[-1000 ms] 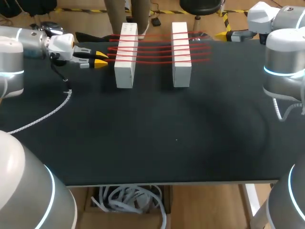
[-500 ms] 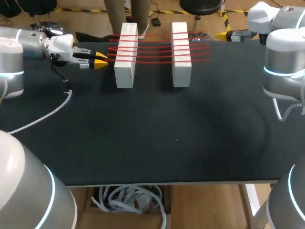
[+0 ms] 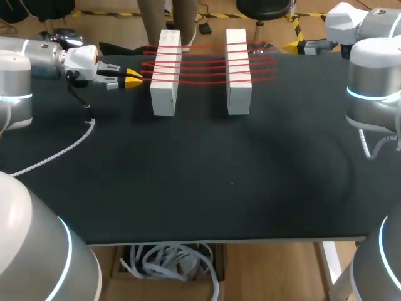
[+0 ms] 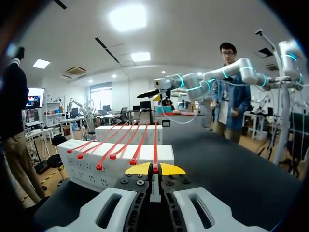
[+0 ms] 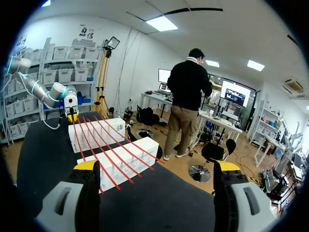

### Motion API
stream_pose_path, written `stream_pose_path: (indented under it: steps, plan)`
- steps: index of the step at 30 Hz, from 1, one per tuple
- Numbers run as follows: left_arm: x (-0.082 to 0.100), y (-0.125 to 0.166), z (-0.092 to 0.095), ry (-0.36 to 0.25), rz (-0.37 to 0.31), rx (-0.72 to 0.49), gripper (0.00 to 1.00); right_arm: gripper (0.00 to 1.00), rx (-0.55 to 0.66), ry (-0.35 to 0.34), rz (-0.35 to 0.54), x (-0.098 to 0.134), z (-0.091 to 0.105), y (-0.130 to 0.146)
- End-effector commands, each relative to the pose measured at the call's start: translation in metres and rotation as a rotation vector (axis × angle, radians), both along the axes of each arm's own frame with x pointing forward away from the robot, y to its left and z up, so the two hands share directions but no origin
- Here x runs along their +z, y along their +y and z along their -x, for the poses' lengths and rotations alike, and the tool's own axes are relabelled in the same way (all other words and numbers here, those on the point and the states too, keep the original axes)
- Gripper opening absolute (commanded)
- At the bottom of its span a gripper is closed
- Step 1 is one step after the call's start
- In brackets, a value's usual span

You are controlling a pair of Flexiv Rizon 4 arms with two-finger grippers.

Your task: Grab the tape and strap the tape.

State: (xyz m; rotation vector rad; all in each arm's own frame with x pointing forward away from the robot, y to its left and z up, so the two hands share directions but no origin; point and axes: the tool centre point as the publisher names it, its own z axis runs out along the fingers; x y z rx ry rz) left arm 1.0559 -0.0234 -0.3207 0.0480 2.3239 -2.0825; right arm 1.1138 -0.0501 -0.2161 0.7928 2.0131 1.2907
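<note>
Left gripper (image 4: 155, 169) has its fingers closed on one red tape (image 3: 200, 66) end beside the left white block (image 3: 164, 88), at the counter's (image 3: 188, 175) far left; right gripper (image 5: 157, 166) stands wide open. Advise pulling straight along the strand, level, without slackening grip.

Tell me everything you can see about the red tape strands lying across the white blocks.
The red tape strands are several thin, straight lines running side by side across the tops of the left white block and the right white block, overhanging both. Each ends in a small red tab. The left gripper is shut on the end of the strand nearest the robot; nothing grips the others.
</note>
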Motion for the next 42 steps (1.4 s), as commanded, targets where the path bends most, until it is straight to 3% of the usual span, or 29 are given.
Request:
stream_pose_path:
  steps: [1, 15, 19, 20, 23, 30, 35, 36, 42]
  plan:
    - [-0.002, 0.003, -0.001, -0.001, 0.027, -0.009, 0.00, 1.00, 0.000, 0.000, 0.000, 0.000, 0.000, 0.000]
    - [0.040, 0.000, 0.012, 0.017, 0.218, -0.040, 0.00, 1.00, 0.000, 0.000, 0.000, 0.000, 0.000, 0.000]
    - [0.055, 0.001, 0.018, -0.002, 0.313, -0.020, 0.00, 1.00, 0.000, 0.000, 0.000, 0.000, 0.000, 0.000]
    - [0.058, 0.001, 0.019, 0.005, 0.287, -0.025, 0.00, 1.00, 0.000, 0.000, 0.000, 0.000, 0.000, 0.000]
    - [0.067, 0.001, 0.023, 0.004, 0.315, -0.025, 0.00, 1.00, 0.000, 0.000, 0.000, 0.000, 0.000, 0.000]
    - [0.082, 0.005, 0.031, 0.003, 0.461, 0.007, 0.00, 1.00, 0.000, 0.000, 0.000, 0.000, 0.000, 0.000]
    - [0.096, 0.004, 0.034, 0.003, 0.519, 0.001, 0.00, 1.00, 0.000, 0.000, 0.000, 0.000, 0.000, 0.000]
    - [0.100, 0.003, 0.034, -0.008, 0.561, -0.002, 0.00, 1.00, 0.000, 0.000, 0.000, 0.000, 0.000, 0.000]
    - [0.125, -0.002, 0.040, -0.018, 0.574, -0.091, 0.00, 1.00, 0.000, 0.000, 0.000, 0.000, 0.000, 0.000]
